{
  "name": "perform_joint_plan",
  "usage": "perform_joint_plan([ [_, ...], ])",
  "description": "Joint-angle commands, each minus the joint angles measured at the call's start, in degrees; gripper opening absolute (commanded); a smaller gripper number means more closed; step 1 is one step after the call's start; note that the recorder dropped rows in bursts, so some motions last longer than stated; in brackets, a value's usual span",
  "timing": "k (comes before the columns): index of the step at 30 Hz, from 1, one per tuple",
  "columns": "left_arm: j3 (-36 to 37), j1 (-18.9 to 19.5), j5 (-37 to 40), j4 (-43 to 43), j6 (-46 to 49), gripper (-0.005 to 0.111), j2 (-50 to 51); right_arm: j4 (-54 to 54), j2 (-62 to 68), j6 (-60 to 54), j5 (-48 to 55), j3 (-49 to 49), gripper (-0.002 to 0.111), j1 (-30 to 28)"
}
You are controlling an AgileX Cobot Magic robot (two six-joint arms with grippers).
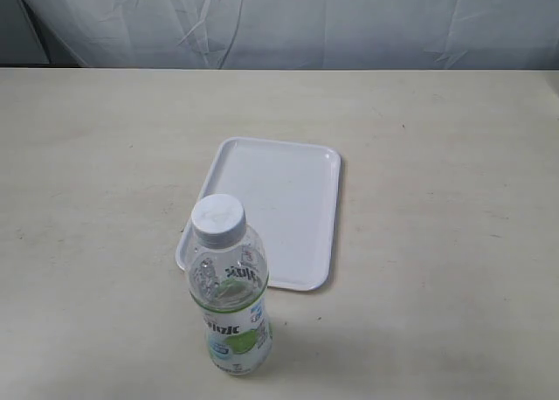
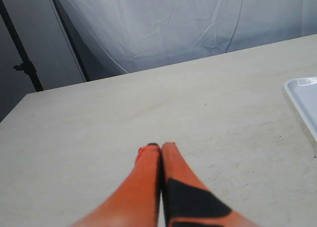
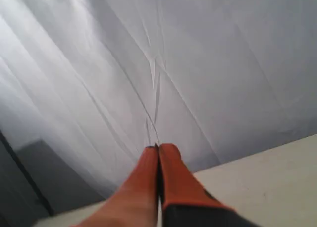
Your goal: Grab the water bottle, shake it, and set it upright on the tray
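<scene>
The water bottle (image 1: 229,286), clear with a white cap and a lime label, stands upright on the table at the front, just before the near left corner of the tray (image 1: 288,190). The white tray lies flat in the middle of the table with nothing on it; one corner of the tray (image 2: 304,95) shows in the left wrist view. My left gripper (image 2: 161,145) is shut with nothing in it, its orange fingers pressed together over bare table. My right gripper (image 3: 158,146) is also shut on nothing and points at the backdrop. Neither gripper appears in the exterior view.
The beige table (image 1: 105,173) runs wide on both sides of the tray. A white wrinkled curtain (image 1: 288,20) hangs behind the far edge. A dark stand pole (image 2: 22,58) is off the table's far corner in the left wrist view.
</scene>
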Motion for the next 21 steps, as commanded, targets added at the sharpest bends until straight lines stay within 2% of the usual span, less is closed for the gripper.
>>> perform_joint_plan([
  [1, 0.2, 0.0, -0.6, -0.1, -0.2, 0.0, -0.3, -6.9, 16.2, -8.3, 15.9, -10.0, -0.001, 0.2],
  [3, 0.2, 0.0, -0.6, -0.1, -0.2, 0.0, -0.3, -11.1, 26.9, -8.3, 22.4, -14.6, -0.001, 0.2],
  [6, 0.2, 0.0, -0.6, -0.1, -0.2, 0.0, -0.3, -13.4, 39.0, -8.6, 26.6, -18.8, -0.001, 0.2],
  [10, 0.2, 0.0, -0.6, -0.1, -0.2, 0.0, -0.3, -4.0, 46.2, -20.3, 27.0, -17.8, -0.001, 1.6],
  [12, 0.2, 0.0, -0.6, -0.1, -0.2, 0.0, -0.3, 0.4, 46.1, -24.9, 24.8, -15.1, -0.001, 4.8],
  [21, 0.2, 0.0, -0.6, -0.1, -0.1, 0.0, -0.3, 1.3, 44.6, -25.1, 16.3, -5.0, -0.001, 23.5],
])
